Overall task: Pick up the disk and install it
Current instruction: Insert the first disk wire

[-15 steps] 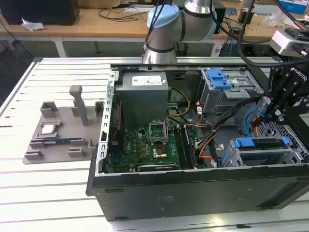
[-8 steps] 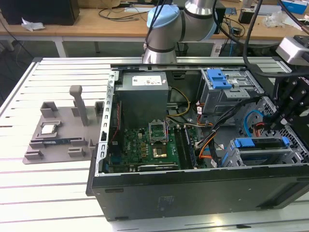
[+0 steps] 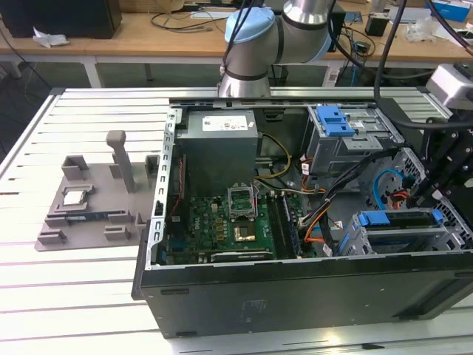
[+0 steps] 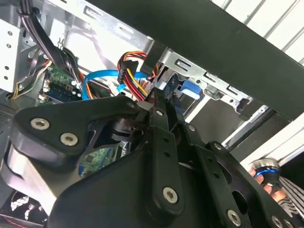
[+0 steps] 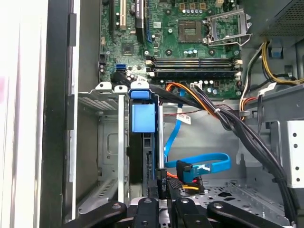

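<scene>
The disk (image 3: 399, 231) stands on edge in the lower drive cage (image 3: 451, 240) at the exterior view's right of the open computer case, a blue rail running along its upper edge. In the first wrist view its blue carrier tab (image 5: 143, 118) sits in the cage slot, and the second wrist view shows the same tab (image 4: 190, 89). My black gripper (image 3: 433, 203) hangs over the disk's end nearest the exterior view's right. Its fingers are drawn together at the carrier's end in both wrist views (image 5: 163, 187) (image 4: 159, 102). Whether they pinch part of the carrier is hidden.
The green motherboard (image 3: 222, 225) and grey power supply (image 3: 220, 140) fill the case's other half. An upper cage with a blue latch (image 3: 336, 122) stands behind. A blue cable (image 5: 204, 164) and a black cable bundle (image 5: 247, 137) run beside the slot. A grey fixture (image 3: 77, 207) lies on the table.
</scene>
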You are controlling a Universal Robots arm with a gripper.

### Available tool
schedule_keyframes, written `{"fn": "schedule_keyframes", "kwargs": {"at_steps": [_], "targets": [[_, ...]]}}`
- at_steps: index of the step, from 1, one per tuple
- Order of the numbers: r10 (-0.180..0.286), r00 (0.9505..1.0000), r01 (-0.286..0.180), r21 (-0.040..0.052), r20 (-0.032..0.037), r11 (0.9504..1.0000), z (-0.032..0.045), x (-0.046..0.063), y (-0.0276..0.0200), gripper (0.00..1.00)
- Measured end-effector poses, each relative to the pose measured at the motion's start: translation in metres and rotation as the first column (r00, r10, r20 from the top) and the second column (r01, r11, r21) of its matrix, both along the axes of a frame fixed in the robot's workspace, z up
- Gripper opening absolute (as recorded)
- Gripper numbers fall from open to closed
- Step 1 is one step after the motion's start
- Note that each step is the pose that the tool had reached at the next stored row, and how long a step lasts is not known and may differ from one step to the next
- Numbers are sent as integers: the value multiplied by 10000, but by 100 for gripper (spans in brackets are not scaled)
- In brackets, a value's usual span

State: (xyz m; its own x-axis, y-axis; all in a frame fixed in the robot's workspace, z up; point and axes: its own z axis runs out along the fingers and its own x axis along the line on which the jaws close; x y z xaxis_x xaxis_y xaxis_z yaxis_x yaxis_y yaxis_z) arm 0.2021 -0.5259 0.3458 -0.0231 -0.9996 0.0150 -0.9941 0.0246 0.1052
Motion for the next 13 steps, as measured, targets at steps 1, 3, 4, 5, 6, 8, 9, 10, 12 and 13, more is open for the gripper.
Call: {"fn": "schedule_keyframes", "kwargs": {"at_steps": [1, 3, 4, 5, 6, 8, 9, 10, 12, 13], "targets": [[-63, 10000, 63, -3, 1, 10000, -8, 0, -4, 20], [-118, 9999, 118, -17, 1, 9999, -18, 0, -23, 20], [-124, 9999, 124, -20, 1, 9999, -21, -1, -44, 20], [-124, 9999, 124, -22, 0, 9999, -25, 0, -72, 20], [-123, 9999, 123, -22, 1, 9999, -27, 1, -83, 20], [-124, 9999, 124, -22, 0, 9999, -27, 0, -84, 20], [-124, 9999, 124, -22, 0, 9999, -27, 0, -85, 20], [-124, 9999, 124, -23, 1, 9999, -26, 0, -85, 20], [-124, 9999, 124, -22, 0, 9999, -27, 0, -85, 21], [-125, 9999, 125, -22, 0, 9999, -27, 0, -86, 21]]}}
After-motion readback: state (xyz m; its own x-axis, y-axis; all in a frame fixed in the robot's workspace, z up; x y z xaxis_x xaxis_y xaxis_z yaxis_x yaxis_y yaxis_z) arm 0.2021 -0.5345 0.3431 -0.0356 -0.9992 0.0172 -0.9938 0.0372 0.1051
